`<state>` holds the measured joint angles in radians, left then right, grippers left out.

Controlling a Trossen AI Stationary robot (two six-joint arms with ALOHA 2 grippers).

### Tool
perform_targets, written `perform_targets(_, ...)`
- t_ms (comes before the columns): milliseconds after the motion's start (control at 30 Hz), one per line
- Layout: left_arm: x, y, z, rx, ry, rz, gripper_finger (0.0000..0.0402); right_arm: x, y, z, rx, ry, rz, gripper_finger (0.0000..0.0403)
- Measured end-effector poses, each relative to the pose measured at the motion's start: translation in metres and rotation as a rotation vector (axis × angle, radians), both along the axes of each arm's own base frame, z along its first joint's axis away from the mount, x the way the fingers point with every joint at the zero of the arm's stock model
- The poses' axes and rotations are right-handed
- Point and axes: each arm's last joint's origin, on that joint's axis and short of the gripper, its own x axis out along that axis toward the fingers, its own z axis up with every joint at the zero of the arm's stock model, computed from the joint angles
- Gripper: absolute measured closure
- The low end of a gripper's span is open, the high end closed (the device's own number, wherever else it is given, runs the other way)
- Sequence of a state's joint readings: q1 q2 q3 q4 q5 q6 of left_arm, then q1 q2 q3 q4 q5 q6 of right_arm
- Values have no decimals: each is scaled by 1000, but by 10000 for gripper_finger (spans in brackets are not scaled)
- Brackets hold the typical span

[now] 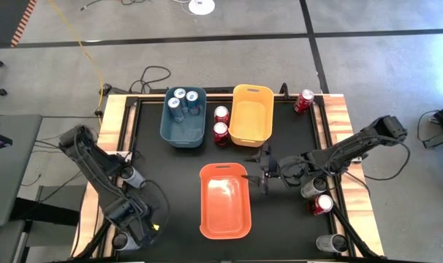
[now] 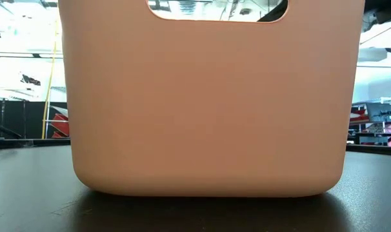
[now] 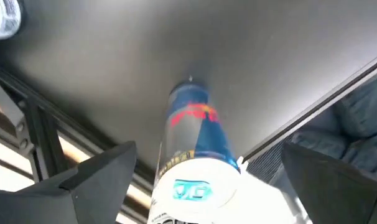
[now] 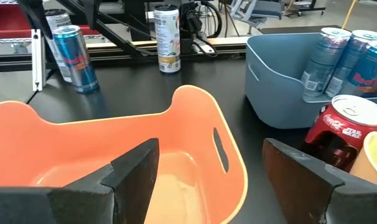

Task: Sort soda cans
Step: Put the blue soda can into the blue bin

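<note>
Three blue cans (image 1: 185, 101) are stood upright in the far end of the blue bin (image 1: 183, 128), which is parked beside the yellow bin (image 1: 251, 117) at the back of the black counter (image 1: 163, 183). Two red cola cans (image 1: 221, 123) are wedged in the gap between those two bins, one behind the other. Another red can (image 1: 303, 100) is left on its own at the far right corner.

The left claw (image 3: 207, 162) is seen down at the near left corner, spread wide on either side of a blue-and-silver can (image 3: 198, 146) without the fingers touching it. A grey can (image 1: 132, 175) is stood a bit further along that left edge.

The right claw (image 1: 265, 175) is held just beside the orange bin (image 1: 224, 201), fingers apart with nothing between them. A grey can (image 1: 311, 188) and a red can (image 1: 323, 204) are parked under the right arm, with one more grey can (image 1: 331, 243) near the front right corner.
</note>
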<state>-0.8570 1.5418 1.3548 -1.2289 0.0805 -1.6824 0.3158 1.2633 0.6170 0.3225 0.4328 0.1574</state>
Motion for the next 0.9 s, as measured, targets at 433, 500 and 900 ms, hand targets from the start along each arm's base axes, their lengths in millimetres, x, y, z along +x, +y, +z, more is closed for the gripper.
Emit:
perform_targets(433,-11,-19,-18,31,126,-55,7,-1,3,0,1,0,10,101)
perform_targets(500,-15,-21,-18,38,135,-62,21,-1,2,0,13,-2,3,101)
perform_targets(900,-11,-19,-18,95,28,-164,170,0,0,1,33,-15,-21,101)
